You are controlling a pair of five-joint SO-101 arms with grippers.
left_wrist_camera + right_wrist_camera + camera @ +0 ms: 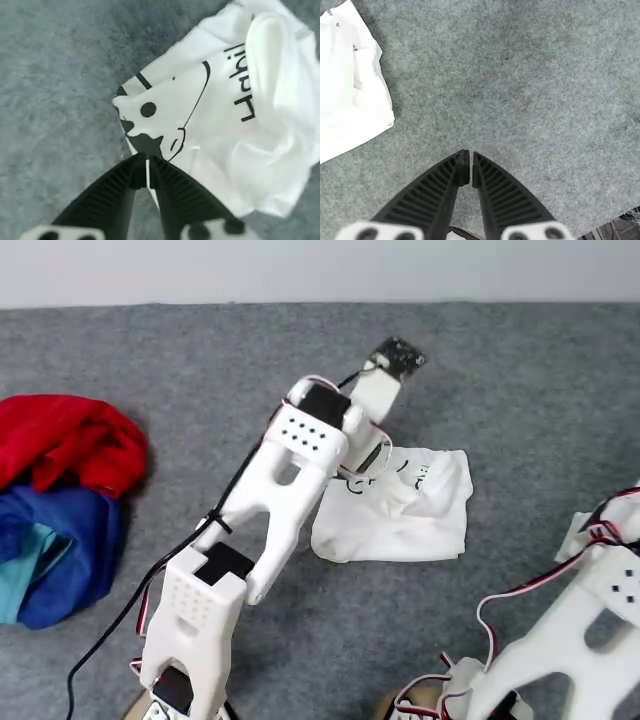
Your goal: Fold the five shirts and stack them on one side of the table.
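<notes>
A white shirt [405, 510] with black print lies crumpled in the middle of the grey table. My left gripper [148, 167] is shut on nothing above the edge of the white shirt [215, 110]. In the high view the left arm [300, 455] stretches over the shirt's left side. My right gripper [470, 167] is shut on nothing above bare felt, with a corner of the white shirt [347, 90] off to one side. The right arm [590, 610] stays at the table's near right.
A heap of shirts lies at the table's left edge: a red one [70, 440] on top, a blue one [75, 550] below and a teal one [25, 560]. Grey felt [540, 410] covers the table around the white shirt.
</notes>
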